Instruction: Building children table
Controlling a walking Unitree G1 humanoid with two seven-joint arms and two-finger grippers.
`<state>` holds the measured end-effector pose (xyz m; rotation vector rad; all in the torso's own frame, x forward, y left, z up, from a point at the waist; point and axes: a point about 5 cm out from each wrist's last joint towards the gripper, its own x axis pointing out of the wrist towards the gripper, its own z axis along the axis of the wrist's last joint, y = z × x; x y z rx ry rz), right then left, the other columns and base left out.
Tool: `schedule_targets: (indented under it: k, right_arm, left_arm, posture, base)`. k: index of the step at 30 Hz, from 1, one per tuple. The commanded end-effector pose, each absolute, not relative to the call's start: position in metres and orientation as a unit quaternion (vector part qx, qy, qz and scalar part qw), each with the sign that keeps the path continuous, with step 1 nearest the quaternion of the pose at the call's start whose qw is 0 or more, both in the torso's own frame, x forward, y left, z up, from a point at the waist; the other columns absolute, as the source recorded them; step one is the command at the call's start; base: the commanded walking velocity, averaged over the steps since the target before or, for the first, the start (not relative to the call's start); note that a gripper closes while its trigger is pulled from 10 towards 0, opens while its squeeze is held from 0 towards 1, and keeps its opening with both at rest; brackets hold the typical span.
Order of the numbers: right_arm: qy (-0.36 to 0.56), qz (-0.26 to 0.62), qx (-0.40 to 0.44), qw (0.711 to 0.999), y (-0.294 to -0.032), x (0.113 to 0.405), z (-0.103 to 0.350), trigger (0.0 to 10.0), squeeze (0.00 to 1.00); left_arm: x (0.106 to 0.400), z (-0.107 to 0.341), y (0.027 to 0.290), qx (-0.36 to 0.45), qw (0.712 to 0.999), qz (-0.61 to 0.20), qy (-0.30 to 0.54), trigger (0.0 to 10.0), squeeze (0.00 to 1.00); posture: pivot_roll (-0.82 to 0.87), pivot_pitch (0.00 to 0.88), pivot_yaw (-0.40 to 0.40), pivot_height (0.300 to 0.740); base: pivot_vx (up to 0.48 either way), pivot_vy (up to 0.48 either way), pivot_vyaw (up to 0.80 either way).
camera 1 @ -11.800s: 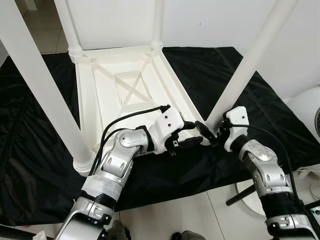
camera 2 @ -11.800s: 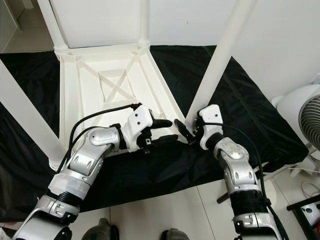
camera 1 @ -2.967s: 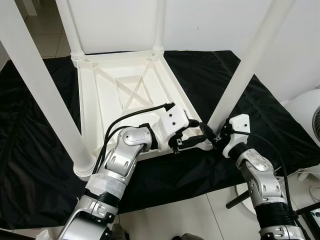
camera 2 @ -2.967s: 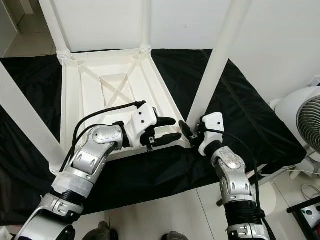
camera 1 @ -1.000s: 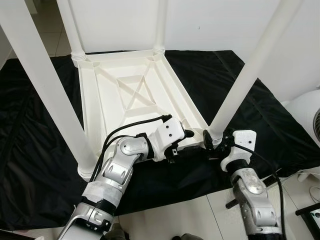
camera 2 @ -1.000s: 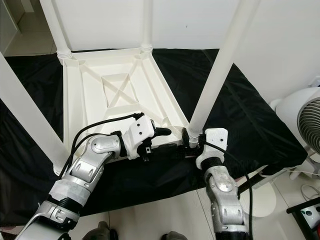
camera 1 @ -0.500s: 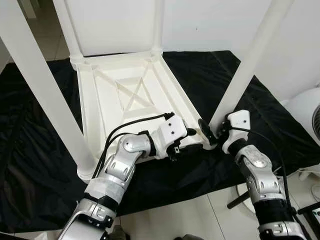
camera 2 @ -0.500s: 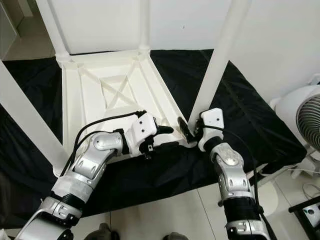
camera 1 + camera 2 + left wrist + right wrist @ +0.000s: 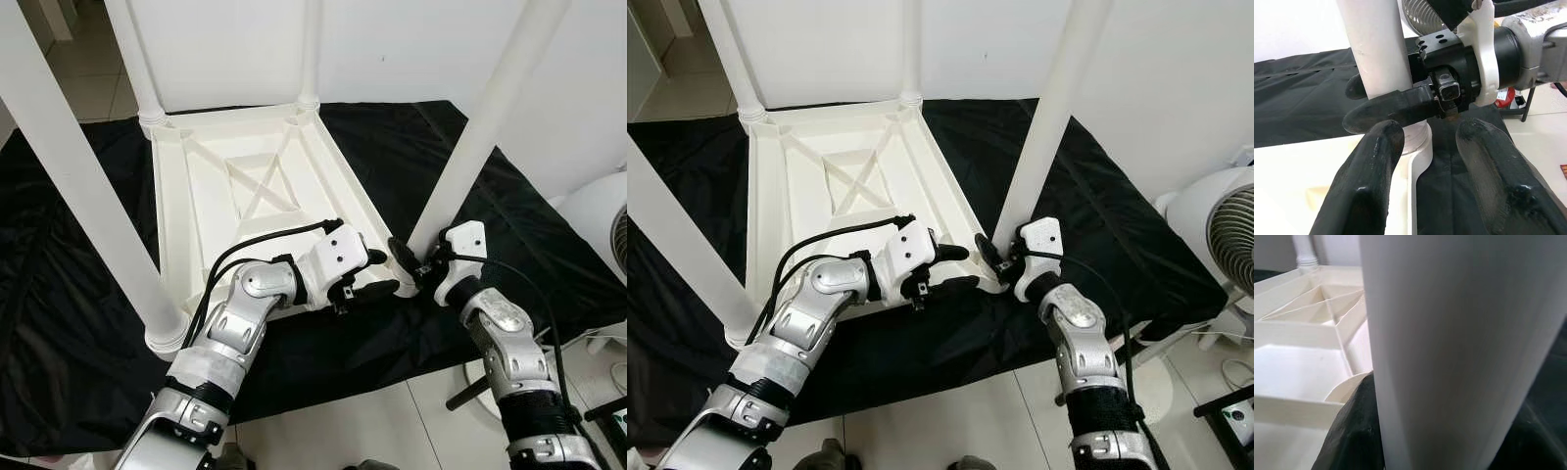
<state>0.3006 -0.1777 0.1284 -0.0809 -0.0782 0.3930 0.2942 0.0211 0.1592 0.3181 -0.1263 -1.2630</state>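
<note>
Upturned children's table top (image 9: 245,186) has all four legs standing; right gripper (image 9: 411,266) clamps near-right leg (image 9: 470,147) base at 4 o'clock, probably final seating, left gripper (image 9: 372,276) spread, empty beside it.

No readable text, label, brand, number or sign is showing anywhere in these views.
</note>
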Motion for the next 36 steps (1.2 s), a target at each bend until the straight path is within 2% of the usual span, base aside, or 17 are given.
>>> schedule_targets:
  k: [1, 6, 10, 13, 14, 15, 16, 17, 19, 20, 24, 27, 31, 32, 33, 34, 36]
  right_arm:
    - [-0.021, 0.175, -0.033, 0.984, -0.176, 0.298, 0.122, 10.0, 0.0]
    - [-0.024, 0.148, -0.03, 0.988, -0.174, 0.297, 0.124, 10.0, 0.0]
    - [-0.025, 0.075, -0.023, 0.997, -0.171, 0.295, 0.128, 10.0, 0.0]
    - [-0.025, 0.073, -0.022, 0.997, -0.17, 0.294, 0.128, 10.0, 0.0]
    - [-0.022, 0.055, -0.011, 0.998, -0.169, 0.293, 0.128, 10.0, 0.0]
    - [-0.012, -0.023, 0.016, 1.0, -0.165, 0.288, 0.127, 10.0, 0.0]
    - [-0.012, -0.023, 0.016, 1.0, -0.165, 0.288, 0.127, 10.0, 0.0]
    - [-0.007, -0.081, 0.025, 0.996, -0.161, 0.284, 0.127, 10.0, 0.0]
    - [-0.007, -0.093, 0.025, 0.995, -0.159, 0.282, 0.127, 10.0, 0.0]
    - [0.0, -0.13, 0.035, 0.991, -0.157, 0.28, 0.126, 10.0, 0.0]
    - [0.002, -0.154, 0.036, 0.987, -0.152, 0.279, 0.128, 10.0, 0.0]
    - [-0.003, -0.13, 0.053, 0.99, -0.14, 0.282, 0.131, 10.0, 0.0]
    - [-0.008, -0.124, 0.052, 0.991, -0.14, 0.282, 0.133, 10.0, 0.0]
    - [-0.006, -0.129, 0.051, 0.99, -0.142, 0.28, 0.133, 10.0, 0.47]
    - [-0.005, -0.132, 0.051, 0.99, -0.142, 0.28, 0.133, 10.0, 0.47]
    - [-0.006, -0.126, 0.059, 0.99, -0.142, 0.279, 0.133, 10.0, 1.0]
    - [-0.006, -0.121, 0.065, 0.991, -0.141, 0.279, 0.134, 10.0, 1.0]
  left_arm:
    - [0.3, 0.163, 0.023, 0.149, 0.82, -0.548, -0.07, 10.0, 0.0]
    - [0.301, 0.162, 0.025, 0.149, 0.821, -0.547, -0.066, 10.0, 0.0]
    - [0.3, 0.159, 0.028, 0.151, 0.824, -0.543, -0.061, 10.0, 0.0]
    - [0.3, 0.159, 0.028, 0.151, 0.824, -0.543, -0.061, 10.0, 0.0]
    - [0.301, 0.158, 0.029, 0.154, 0.825, -0.541, -0.06, 10.0, 0.0]
    - [0.303, 0.158, 0.032, 0.158, 0.827, -0.536, -0.059, 10.0, 0.0]
    - [0.303, 0.158, 0.032, 0.158, 0.827, -0.536, -0.059, 10.0, 0.0]
    - [0.304, 0.158, 0.033, 0.161, 0.828, -0.534, -0.06, 10.0, 0.0]
    - [0.304, 0.158, 0.033, 0.161, 0.828, -0.533, -0.06, 10.0, 0.0]
    - [0.304, 0.158, 0.033, 0.161, 0.829, -0.533, -0.061, 10.0, 0.0]
    - [0.304, 0.158, 0.033, 0.162, 0.829, -0.532, -0.062, 10.0, 0.0]
    - [0.305, 0.159, 0.033, 0.162, 0.828, -0.532, -0.064, 10.0, 0.0]
    - [0.305, 0.16, 0.032, 0.164, 0.827, -0.535, -0.066, 10.0, 0.0]
    - [0.305, 0.16, 0.032, 0.164, 0.826, -0.535, -0.066, 10.0, 0.0]
    - [0.306, 0.16, 0.032, 0.165, 0.826, -0.535, -0.066, 10.0, 0.0]
    - [0.306, 0.16, 0.033, 0.165, 0.826, -0.535, -0.066, 10.0, 0.0]
    - [0.306, 0.16, 0.033, 0.165, 0.826, -0.534, -0.066, 10.0, 0.0]
  posture:
    - [-0.01, 0.002, -0.013, 0.74]
    - [-0.01, 0.002, -0.014, 0.74]
    - [-0.01, 0.003, -0.024, 0.74]
    - [-0.01, 0.003, -0.024, 0.74]
    - [0.0, 0.003, -0.028, 0.74]
    - [0.0, 0.0, -0.037, 0.74]
    - [0.0, 0.0, -0.037, 0.74]
    - [0.0, 0.0, -0.037, 0.74]
    - [0.0, 0.0, -0.037, 0.74]
    - [0.0, 0.0, -0.04, 0.74]
    - [0.0, 0.0, -0.041, 0.74]
    - [0.0, 0.0, -0.036, 0.74]
    - [0.0, 0.0, -0.035, 0.74]
    - [0.0, 0.0, -0.035, 0.74]
    - [0.0, 0.0, -0.035, 0.74]
    - [0.0, 0.0, -0.035, 0.74]
    - [0.0, 0.0, -0.035, 0.74]
  base:
    - [0.0, 0.0, 0.0]
    - [0.0, 0.0, 0.0]
    - [0.0, 0.0, 0.0]
    - [0.0, 0.0, 0.0]
    - [0.0, 0.0, 0.0]
    - [0.0, 0.0, 0.0]
    - [0.0, 0.0, 0.0]
    - [0.0, 0.0, 0.0]
    - [0.0, 0.0, 0.0]
    - [0.0, 0.0, 0.0]
    - [0.0, 0.0, 0.0]
    - [0.0, 0.0, 0.0]
    - [0.0, 0.0, 0.0]
    - [0.0, 0.0, 0.0]
    - [0.0, 0.0, 0.0]
    - [0.0, 0.0, 0.0]
    - [0.0, 0.0, 0.0]
